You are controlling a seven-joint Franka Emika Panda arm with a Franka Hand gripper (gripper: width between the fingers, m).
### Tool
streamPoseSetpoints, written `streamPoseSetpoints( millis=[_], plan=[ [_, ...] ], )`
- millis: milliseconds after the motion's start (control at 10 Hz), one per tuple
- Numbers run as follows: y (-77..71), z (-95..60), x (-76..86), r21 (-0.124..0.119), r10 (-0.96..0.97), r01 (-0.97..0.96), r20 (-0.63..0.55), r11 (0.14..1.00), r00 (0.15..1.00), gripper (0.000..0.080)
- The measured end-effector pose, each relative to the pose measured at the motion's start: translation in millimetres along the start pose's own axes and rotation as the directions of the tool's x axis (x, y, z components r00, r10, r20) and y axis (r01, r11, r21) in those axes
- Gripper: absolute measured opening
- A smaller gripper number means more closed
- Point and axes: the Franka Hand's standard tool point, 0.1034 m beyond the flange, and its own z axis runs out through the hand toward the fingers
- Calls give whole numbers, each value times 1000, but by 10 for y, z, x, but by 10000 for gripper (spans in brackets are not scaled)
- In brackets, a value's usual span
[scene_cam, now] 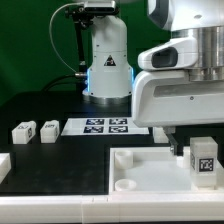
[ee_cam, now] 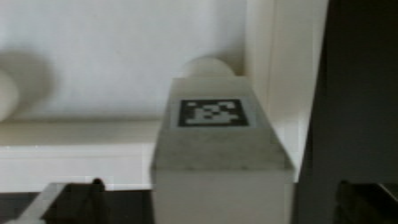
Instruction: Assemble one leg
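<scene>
Black bench (scene_cam: 60, 110) fills mid frame. Small white plastic leg with square marker (scene_cam: 204, 161) stands lower right on the white tray-like piece (scene_cam: 140, 172), under the end effector (scene_cam: 190, 148); its opening cannot be told.

The pincer (scene_cam: 204, 150) fingers show on either side of the leg (scene_cam: 205, 160) — grip unclear, tray (scene_cam: 140, 170) cropped.

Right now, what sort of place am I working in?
Likely a robotics lab test bench: a black table carrying the marker board, tagged white furniture parts such as the leg, and a Franka arm base.
</scene>
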Motion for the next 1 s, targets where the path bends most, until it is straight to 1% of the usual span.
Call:
streamPoseSetpoints(
  millis=[100, 200, 300, 400, 500, 600, 700, 800, 900, 1000],
  plan=[
    [-2, 1, 0, 0, 61, -61, 0, 998, 998, 525],
    [-3, 1, -1, 0, 62, -62, 0, 998, 998, 525],
    [-6, 2, -2, 1, 126, -126, 1, 992, 992, 347],
    [11, 5, -4, 0, 276, -276, 2, 961, 961, 291],
    [18, 6, -5, -1, 325, -325, 2, 946, 946, 291],
    [25, 10, -11, 1, 453, -453, 5, 891, 891, 291],
    [50, 15, -22, -5, 661, -661, 4, 750, 750, 291],
    [82, 18, -39, -3, 827, -827, 13, 563, 563, 291],
    [95, 20, -53, -2, 912, -913, 34, 409, 408, 291],
    [100, 22, -70, -5, 973, -975, 61, 224, 224, 294]
  ],
)
